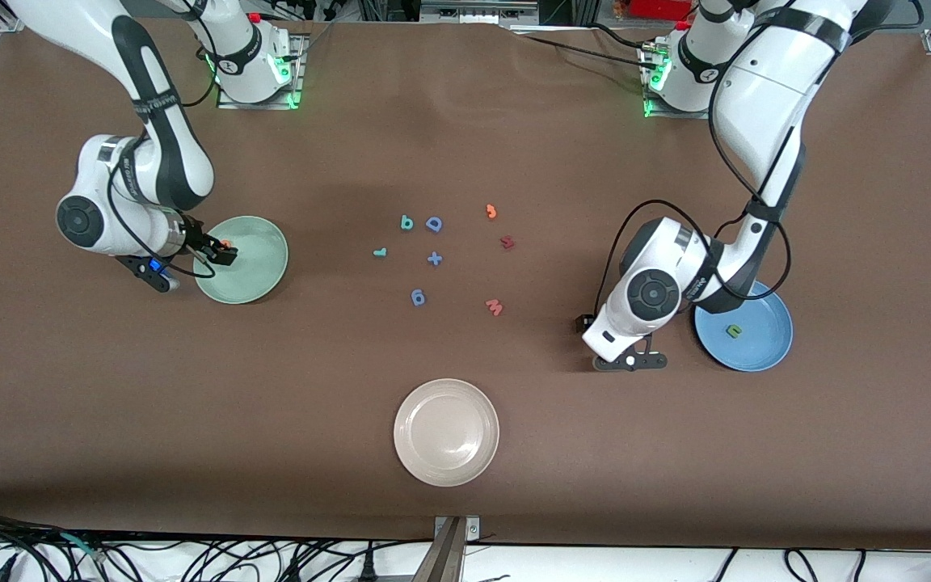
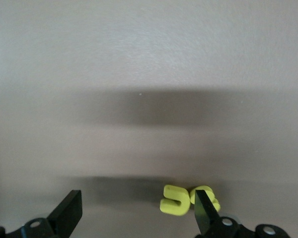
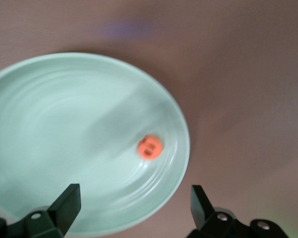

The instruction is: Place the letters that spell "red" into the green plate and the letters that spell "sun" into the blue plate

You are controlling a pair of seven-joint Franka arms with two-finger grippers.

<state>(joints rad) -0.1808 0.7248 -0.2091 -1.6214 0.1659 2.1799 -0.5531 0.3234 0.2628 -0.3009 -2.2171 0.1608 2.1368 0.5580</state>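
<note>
Looking into the green plate (image 3: 49, 124), I see the orange e (image 3: 150, 147) lying in it, below my right claw (image 3: 134, 203), whose fingers are spread and hold nothing. The blue plate (image 1: 764, 347) holds a green n (image 1: 733, 331). My left claw (image 2: 139, 213) hangs spread low over the counter (image 1: 465, 145), one finger by the yellow s (image 2: 174, 200) and another yellow letter (image 2: 208, 196).

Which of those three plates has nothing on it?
The off-white plate, the one nearest the front camera. The green plate holds an orange letter, and the blue plate holds a green letter.
</note>
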